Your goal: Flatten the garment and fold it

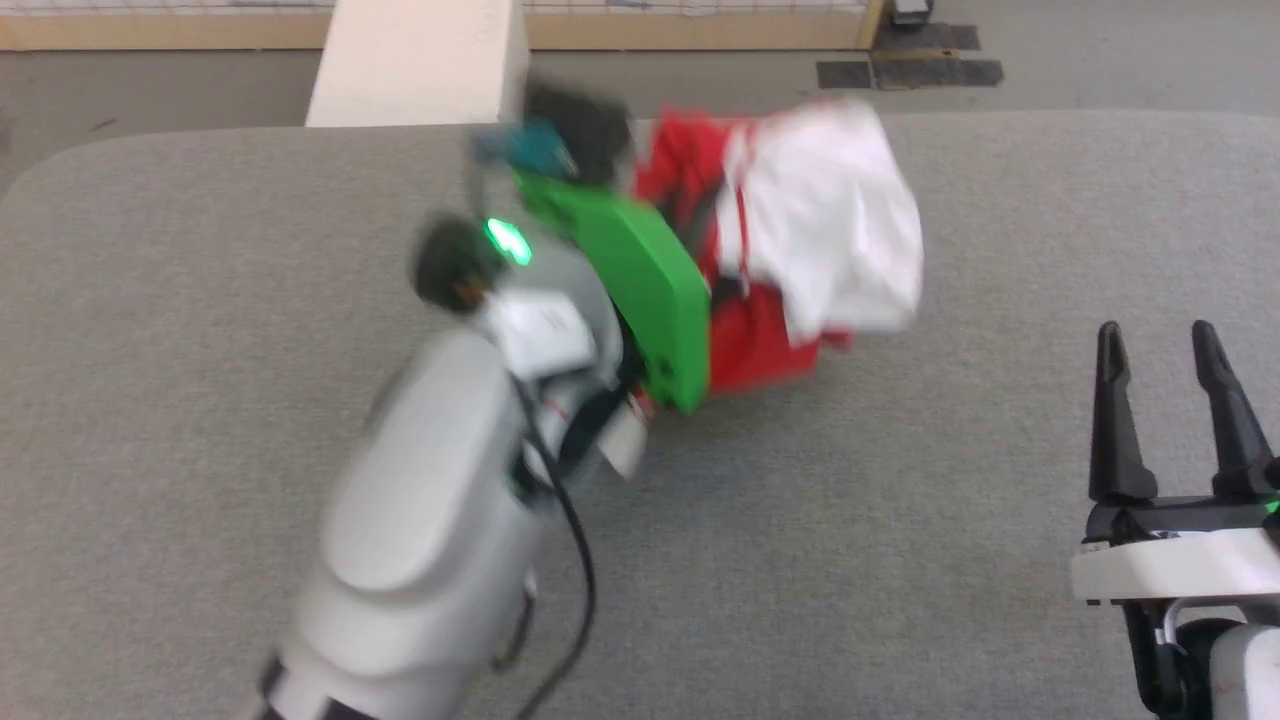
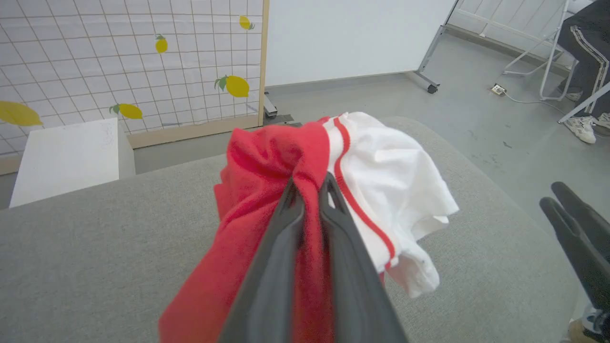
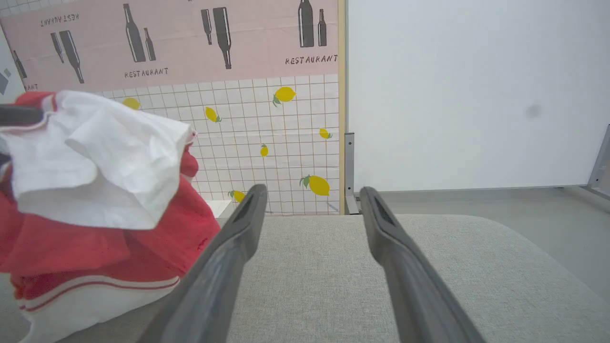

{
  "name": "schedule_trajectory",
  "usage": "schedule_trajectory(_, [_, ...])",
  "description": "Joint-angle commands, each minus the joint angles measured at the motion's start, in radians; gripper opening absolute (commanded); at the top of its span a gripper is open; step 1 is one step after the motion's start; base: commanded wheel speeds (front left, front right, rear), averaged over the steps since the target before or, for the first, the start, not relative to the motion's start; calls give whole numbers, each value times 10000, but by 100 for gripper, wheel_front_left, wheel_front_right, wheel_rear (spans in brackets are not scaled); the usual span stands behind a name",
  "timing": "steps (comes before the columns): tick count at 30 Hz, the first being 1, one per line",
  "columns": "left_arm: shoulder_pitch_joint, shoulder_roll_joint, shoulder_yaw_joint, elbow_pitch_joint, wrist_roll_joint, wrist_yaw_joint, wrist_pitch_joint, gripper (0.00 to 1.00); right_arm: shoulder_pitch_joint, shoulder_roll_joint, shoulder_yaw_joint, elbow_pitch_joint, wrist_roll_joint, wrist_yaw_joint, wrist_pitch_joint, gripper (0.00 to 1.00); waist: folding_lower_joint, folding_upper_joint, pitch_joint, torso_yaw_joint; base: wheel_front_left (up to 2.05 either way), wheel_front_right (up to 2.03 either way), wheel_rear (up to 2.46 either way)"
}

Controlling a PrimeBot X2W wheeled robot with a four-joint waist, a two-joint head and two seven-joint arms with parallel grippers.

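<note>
Red garment (image 1: 812,232) bunched, near far table (image 1: 200,350) edge

Matt cloth, smooth plastic.
Shows a shirt (image 2: 257,157) of crumpled matt knit, a table (image 1: 200,350) in coarse grey weave, fingers (image 3: 224,267) of smooth dark plastic, a smooth pale arm shell (image 1: 420,520).

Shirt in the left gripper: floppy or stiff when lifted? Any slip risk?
Probably very floppy: the shirt hangs bunched from the left gripper, white sleeve drooping in folds. Likely light, as one narrow pinch holds it up. Could slip: only a small fold of red cloth sits between the fingers.
</note>
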Motion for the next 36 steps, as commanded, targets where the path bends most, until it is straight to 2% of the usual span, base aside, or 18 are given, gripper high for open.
schedule_trajectory(1, [342,-93,-207,318,-20,79,-326,0,-119,6,63,51,83,-15,-82,100,0,-1,142,-229,0,0,0])
schedule_trajectory(6, [1167,-262,-1428,2086,-349,533,-1607,0,-275,6,232,226,191,-15,-150,100,0,-1,261,-643,0,0,0])
schedule_trajectory(11, [1439,-269,-2764,3428,-1226,947,-2544,0,-346,6,282,399,214,-15,-209,100,0,-1,156,-1058,0,0,0])
schedule_trajectory(12, [1426,-270,-2983,3571,-1504,1032,-2783,25,-329,6,266,430,212,-15,-219,100,0,-1,101,-1102,0,0,0])
schedule_trajectory(13, [1369,-270,-3176,3638,-1677,1055,-2991,45,-305,6,246,449,205,-15,-224,100,0,-1,54,-1118,0,0,0])
schedule_trajectory(14, [1287,-271,-3353,3674,-1937,1091,-3255,100,-268,6,214,473,192,-15,-225,100,0,-1,-21,-1120,0,0,0])
schedule_trajectory(18, [824,-271,-3696,3626,-2599,1085,-4121,100,-64,6,74,507,116,-15,-172,100,0,-1,-355,-1025,0,0,0])
schedule_trajectory(21, [568,-272,-3419,3466,-2797,1113,-4792,100,72,6,-21,439,93,-15,-122,100,0,-1,-530,-899,0,0,0])
schedule_trajectory(23, [541,-78,-3018,3182,-2772,1220,-5368,100,164,6,-25,392,111,-15,-81,100,0,-1,-601,-820,0,0,0])
schedule_trajectory(27, [1005,1093,-2193,2175,-2255,1753,-6823,100,317,7,5,330,137,-15,1,100,0,-1,-629,-696,0,0,0])
schedule_trajectory(31, [2158,2523,-1498,904,-1267,2586,-7801,100,485,7,-31,309,137,-15,60,100,0,-1,-630,-546,0,0,0])
schedule_trajectory(34, [3545,3127,-702,-181,-851,3166,-7947,100,605,7,-60,312,147,-15,73,100,0,-1,-622,-438,0,0,0])
schedule_trajectory(36, [4495,3171,-8,-1061,-509,3417,-7958,100,672,7,-63,353,155,-15,88,100,0,-1,-626,-387,0,0,0])
